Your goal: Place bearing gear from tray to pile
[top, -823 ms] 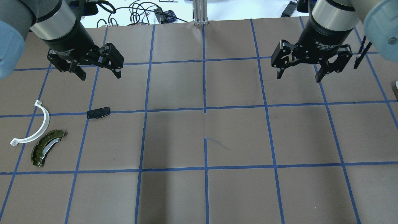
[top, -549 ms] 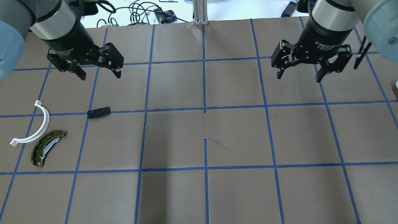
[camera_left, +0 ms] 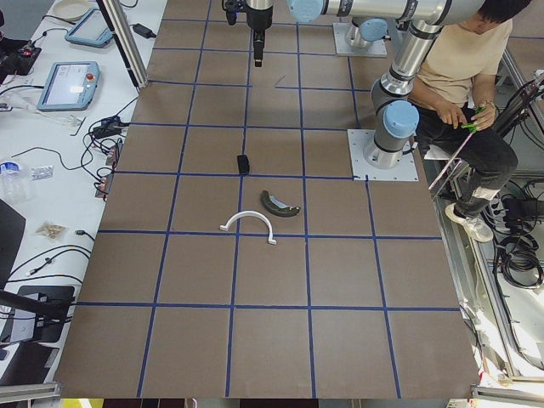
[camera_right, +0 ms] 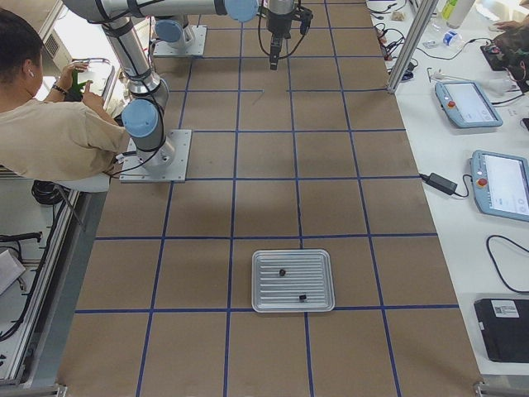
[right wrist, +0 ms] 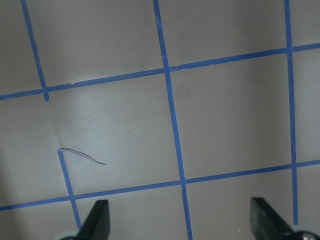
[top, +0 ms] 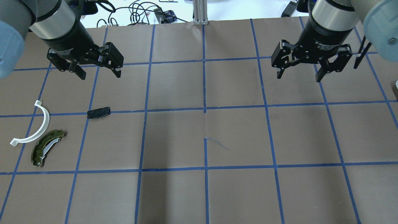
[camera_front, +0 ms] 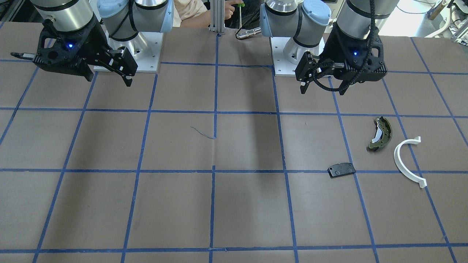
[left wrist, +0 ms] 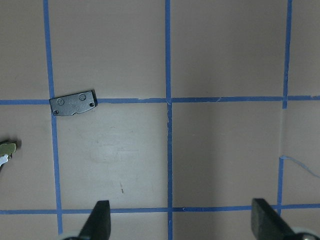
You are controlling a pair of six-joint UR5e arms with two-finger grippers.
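The pile lies at the table's left: an olive-green brake shoe (top: 46, 147), a white half-ring arc (top: 34, 127) and a small black pad (top: 98, 112). The pad also shows in the left wrist view (left wrist: 74, 103). My left gripper (top: 99, 74) hangs open and empty above the table, behind the pad. My right gripper (top: 298, 76) hangs open and empty at the back right. A silver ribbed tray (camera_right: 314, 269) shows only in the exterior right view, holding two small dark parts (camera_right: 282, 271) (camera_right: 302, 297). I cannot tell which is the bearing gear.
Blue tape lines grid the brown table. A loose tape strand (top: 217, 143) curls near the centre. An aluminium post (top: 200, 12) and cables (top: 136, 12) stand at the far edge. A seated person (camera_left: 463, 76) is beside the robot bases.
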